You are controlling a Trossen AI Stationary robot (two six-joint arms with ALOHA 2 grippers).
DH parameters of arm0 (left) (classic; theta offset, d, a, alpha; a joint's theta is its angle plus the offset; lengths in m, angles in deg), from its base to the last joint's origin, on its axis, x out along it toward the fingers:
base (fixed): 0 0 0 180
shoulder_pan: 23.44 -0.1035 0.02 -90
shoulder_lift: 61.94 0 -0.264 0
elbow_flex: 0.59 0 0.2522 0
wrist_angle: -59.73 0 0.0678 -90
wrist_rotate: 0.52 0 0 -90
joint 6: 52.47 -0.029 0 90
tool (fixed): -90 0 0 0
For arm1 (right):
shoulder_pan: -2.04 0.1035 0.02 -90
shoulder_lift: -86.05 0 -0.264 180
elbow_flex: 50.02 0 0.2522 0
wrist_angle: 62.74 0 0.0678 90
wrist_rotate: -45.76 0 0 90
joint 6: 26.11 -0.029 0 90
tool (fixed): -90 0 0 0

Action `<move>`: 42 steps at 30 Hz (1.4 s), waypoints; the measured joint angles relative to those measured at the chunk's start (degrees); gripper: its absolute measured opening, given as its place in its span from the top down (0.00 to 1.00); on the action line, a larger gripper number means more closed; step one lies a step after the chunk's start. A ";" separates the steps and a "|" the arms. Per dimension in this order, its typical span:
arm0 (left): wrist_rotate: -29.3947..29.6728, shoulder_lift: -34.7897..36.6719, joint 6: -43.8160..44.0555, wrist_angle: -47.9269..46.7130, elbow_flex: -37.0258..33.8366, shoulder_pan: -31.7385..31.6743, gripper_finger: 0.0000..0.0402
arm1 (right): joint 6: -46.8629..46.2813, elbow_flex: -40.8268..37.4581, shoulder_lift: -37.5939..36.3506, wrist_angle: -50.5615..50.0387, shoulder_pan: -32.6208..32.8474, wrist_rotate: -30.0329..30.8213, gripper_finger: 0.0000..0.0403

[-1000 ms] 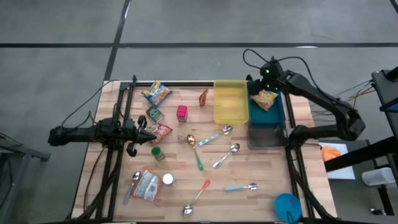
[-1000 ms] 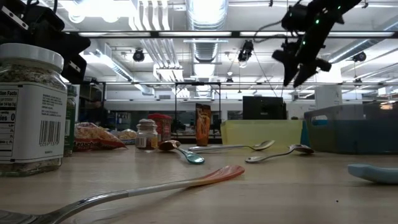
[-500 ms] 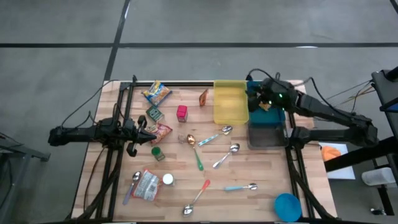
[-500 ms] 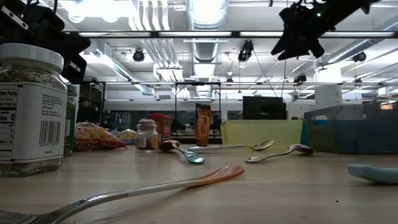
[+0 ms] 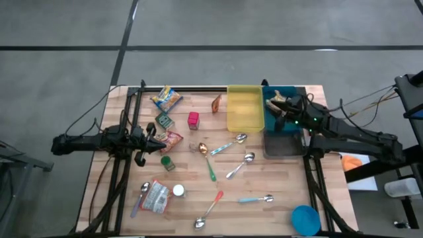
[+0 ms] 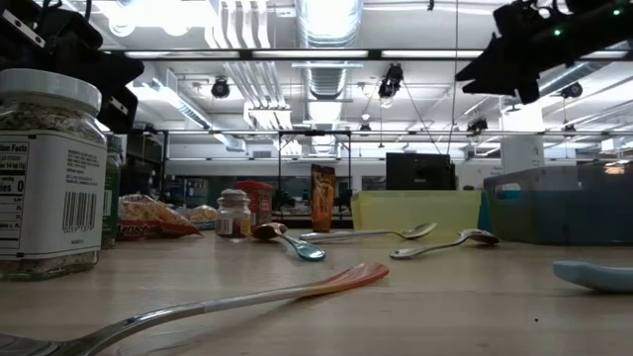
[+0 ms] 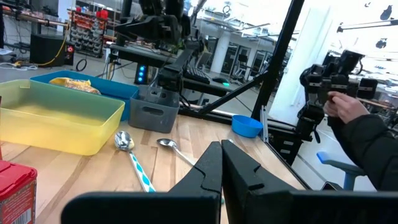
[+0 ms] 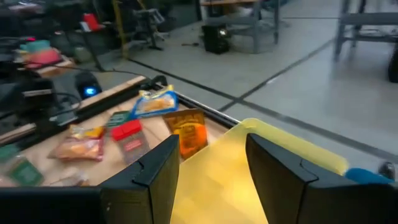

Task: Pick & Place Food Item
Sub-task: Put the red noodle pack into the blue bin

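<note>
Left gripper [image 5: 153,140]: centre-left of the high view, jaws closed on nothing, beside a red snack pack [image 5: 172,140].
Yellow tray [image 5: 244,122]: upper middle, empty.
Blue bin [image 5: 285,124]: right of the yellow tray.
Snack bag [image 5: 279,102]: upper end of the blue bin.
Right gripper [image 5: 283,111]: above the blue bin, jaws partly apart, nothing between them.
</note>
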 joint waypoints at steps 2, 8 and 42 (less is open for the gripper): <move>0.02 -0.01 -0.01 -0.01 0.00 0.01 1.00 | 0.07 -1.16 -1.68 -0.08 0.30 -2.70 0.55; 0.00 0.01 -0.01 0.02 0.00 0.01 1.00 | 1.35 -3.44 -5.26 -0.11 0.52 -3.90 0.55; 0.00 -0.02 -0.02 -0.01 0.01 -0.02 1.00 | 1.31 -1.31 -7.18 -0.17 0.49 -4.78 0.55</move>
